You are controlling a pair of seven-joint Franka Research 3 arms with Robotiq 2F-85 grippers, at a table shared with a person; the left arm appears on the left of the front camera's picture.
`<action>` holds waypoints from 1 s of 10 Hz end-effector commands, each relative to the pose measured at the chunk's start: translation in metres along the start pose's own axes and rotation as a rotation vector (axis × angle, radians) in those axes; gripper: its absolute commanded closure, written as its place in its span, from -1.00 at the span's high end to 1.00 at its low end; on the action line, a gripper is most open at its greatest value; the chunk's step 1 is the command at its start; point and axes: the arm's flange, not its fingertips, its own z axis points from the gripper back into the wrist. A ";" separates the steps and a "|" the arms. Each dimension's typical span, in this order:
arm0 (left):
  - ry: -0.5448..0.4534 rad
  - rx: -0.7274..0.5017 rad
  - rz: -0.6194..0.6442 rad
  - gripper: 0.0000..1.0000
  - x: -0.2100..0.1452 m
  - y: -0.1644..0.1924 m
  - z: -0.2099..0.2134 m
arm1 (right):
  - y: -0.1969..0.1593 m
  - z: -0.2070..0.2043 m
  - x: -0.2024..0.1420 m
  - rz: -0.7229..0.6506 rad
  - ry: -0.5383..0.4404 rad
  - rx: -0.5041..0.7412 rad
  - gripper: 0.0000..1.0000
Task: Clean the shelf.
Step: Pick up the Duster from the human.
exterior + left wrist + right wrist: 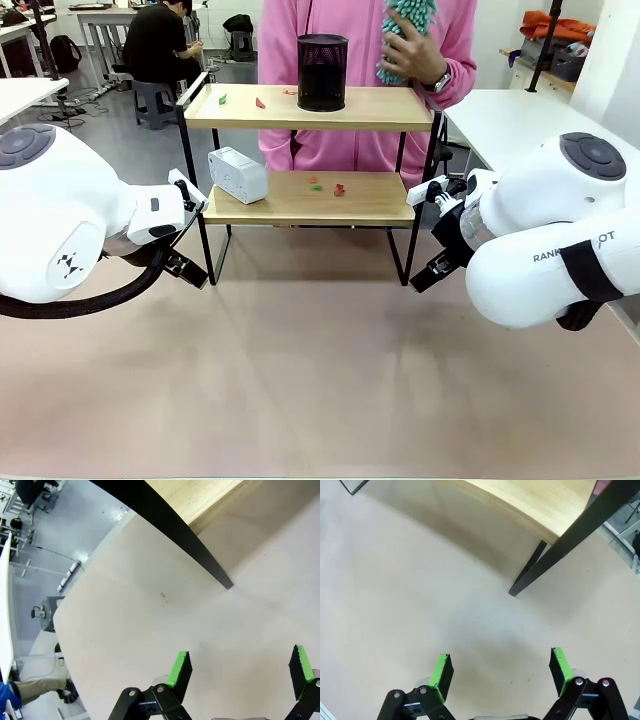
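Shelf [390,106]: on the tan tabletop [320,380], long axis left to right, open front facing the robot.
Mesh cup [322,72]: on the shelf's top board, right of middle; contents cannot be told.
Scraps [222,98]: small green and red bits on both boards of the shelf.
White box [238,174]: left end of the shelf's lower board.
Front view: a person's hand [415,58] behind the shelf holds a teal duster [405,30].
Wrist views: the feet of the shelf's front legs, seen low down on the tabletop.
Left gripper [241,672]: near the shelf's left leg [190,535], spread wide, empty.
Right gripper [501,669]: near the shelf's right leg [570,540], spread wide, empty.
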 end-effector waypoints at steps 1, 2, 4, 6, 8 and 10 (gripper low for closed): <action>0.000 0.000 0.000 1.00 0.000 0.000 0.000 | 0.000 0.000 0.000 -0.001 0.000 0.000 1.00; 0.000 0.000 0.000 1.00 0.000 0.000 0.000 | 0.000 0.000 0.000 -0.001 0.000 0.000 1.00; 0.064 -0.205 -0.116 1.00 -0.001 -0.009 0.022 | -0.002 0.020 -0.006 0.018 0.078 0.030 1.00; 0.090 -0.513 -0.248 1.00 -0.027 -0.010 0.084 | -0.033 0.085 -0.043 -0.002 0.199 0.210 1.00; -0.187 -0.707 -0.111 1.00 -0.060 0.026 0.155 | -0.092 0.175 -0.088 -0.434 -0.149 0.592 1.00; -0.578 -0.641 0.233 1.00 -0.111 0.089 0.216 | -0.158 0.229 -0.159 -0.892 -0.525 0.801 1.00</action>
